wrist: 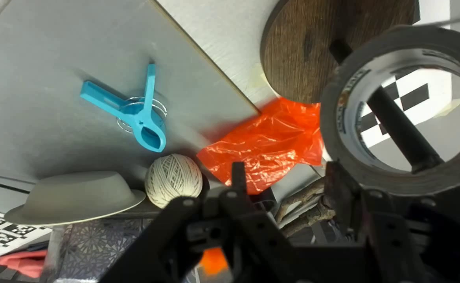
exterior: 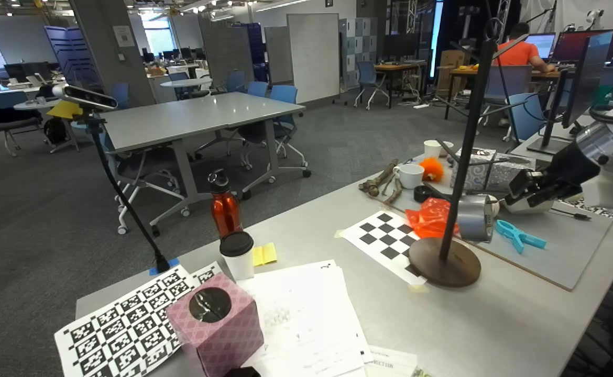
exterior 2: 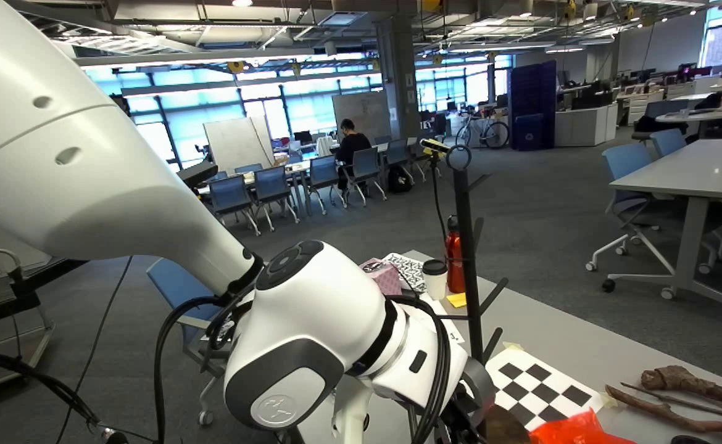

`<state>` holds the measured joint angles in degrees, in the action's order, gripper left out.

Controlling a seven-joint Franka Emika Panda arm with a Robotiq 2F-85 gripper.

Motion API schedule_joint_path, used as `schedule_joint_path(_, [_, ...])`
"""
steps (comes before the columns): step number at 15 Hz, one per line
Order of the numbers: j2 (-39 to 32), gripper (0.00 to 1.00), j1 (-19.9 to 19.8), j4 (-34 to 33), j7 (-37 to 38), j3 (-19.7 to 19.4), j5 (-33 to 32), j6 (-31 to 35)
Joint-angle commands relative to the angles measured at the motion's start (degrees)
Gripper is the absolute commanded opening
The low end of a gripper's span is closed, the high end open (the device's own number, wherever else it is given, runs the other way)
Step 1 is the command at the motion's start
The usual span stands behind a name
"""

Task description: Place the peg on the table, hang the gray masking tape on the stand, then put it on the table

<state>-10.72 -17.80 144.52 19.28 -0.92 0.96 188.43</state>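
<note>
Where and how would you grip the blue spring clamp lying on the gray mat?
Probably pinch the blue spring clamp by its rounded head, the pincer coming from above: it lies on the gray mat, its handles splay wider than the head, and squeezing them might open it.

- The stand (exterior: 467, 146) is on the bench (exterior: 495, 324), partly over the checkerboard sheet (exterior: 385, 238).
- Above the bench, just beside the stand's pole (exterior: 462, 170): the masking tape (exterior: 473, 217), contact unclear.
- Right of the stand in an exterior view: the peg (exterior: 516, 236), on the mat (exterior: 563, 256).
- Behind it in that view: plastic bag (exterior: 426, 219), mug (exterior: 410, 177).
- Well left of it: lidded cup (exterior: 238, 260), bottle (exterior: 226, 213); left and before it: tissue box (exterior: 233, 324).
</note>
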Motion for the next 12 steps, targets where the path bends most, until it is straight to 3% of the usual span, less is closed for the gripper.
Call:
schedule_joint_path(1, [-2.32,0.88,-5.24,-2.12,-0.73,4.26,-2.16,0.95])
schedule_joint_path(3, [-2.89,0.99,-7.04,-2.54,-0.83,5.62,-2.96,0.91])
schedule_joint_path(12, [-0.57,1.0,-8.1,-1.17,-2.28,3.68,-4.25,-1.29])
